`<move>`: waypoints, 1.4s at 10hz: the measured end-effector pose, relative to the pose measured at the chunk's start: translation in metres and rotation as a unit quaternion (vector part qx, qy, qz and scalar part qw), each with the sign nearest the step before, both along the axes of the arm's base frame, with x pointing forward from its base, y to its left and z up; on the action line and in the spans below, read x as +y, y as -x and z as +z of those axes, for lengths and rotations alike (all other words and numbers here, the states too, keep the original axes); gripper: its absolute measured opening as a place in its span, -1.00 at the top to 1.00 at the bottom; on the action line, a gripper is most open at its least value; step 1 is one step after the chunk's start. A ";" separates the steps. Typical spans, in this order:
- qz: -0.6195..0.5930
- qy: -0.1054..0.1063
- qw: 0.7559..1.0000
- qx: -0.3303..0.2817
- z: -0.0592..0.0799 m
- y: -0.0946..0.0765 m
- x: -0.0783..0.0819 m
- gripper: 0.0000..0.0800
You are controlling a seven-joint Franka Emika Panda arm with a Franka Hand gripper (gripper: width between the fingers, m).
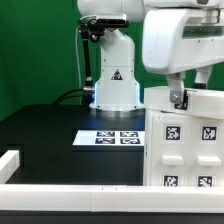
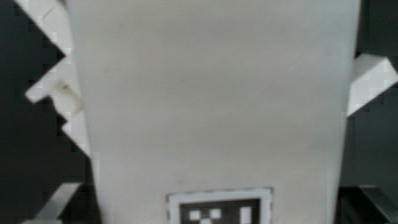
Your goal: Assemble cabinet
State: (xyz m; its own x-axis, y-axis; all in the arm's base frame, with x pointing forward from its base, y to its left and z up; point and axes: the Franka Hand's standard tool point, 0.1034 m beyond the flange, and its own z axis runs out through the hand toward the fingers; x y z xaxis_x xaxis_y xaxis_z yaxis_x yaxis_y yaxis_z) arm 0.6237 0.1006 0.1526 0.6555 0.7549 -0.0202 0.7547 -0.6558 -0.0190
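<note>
The cabinet (image 1: 186, 140) is a large white boxy case with several black-and-white tags. It stands upright at the exterior view's right. My gripper (image 1: 179, 99) comes down onto its top edge from above. In the wrist view the cabinet's top piece fills the frame as a broad white face, with one tag near my gripper (image 2: 214, 205). A dark finger (image 2: 50, 203) shows on either side of the top piece, so the jaws have it between them.
The marker board (image 1: 110, 138) lies flat on the black table beside the cabinet. The robot base (image 1: 115, 85) stands behind it. A white rail (image 1: 60, 195) runs along the table's front edge, with a white corner piece (image 1: 10, 160) at the exterior view's left.
</note>
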 end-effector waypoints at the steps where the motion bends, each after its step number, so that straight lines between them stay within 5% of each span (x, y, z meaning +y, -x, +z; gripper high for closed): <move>1: -0.024 0.000 1.000 0.000 0.000 0.000 0.000 -0.38; 3: -0.140 0.000 0.990 -0.002 0.000 0.000 -0.001 -0.38; 10: -0.447 -0.021 0.894 -0.019 0.001 0.000 -0.003 -0.38; 14: -0.688 -0.060 0.723 0.002 0.000 0.001 -0.006 -0.38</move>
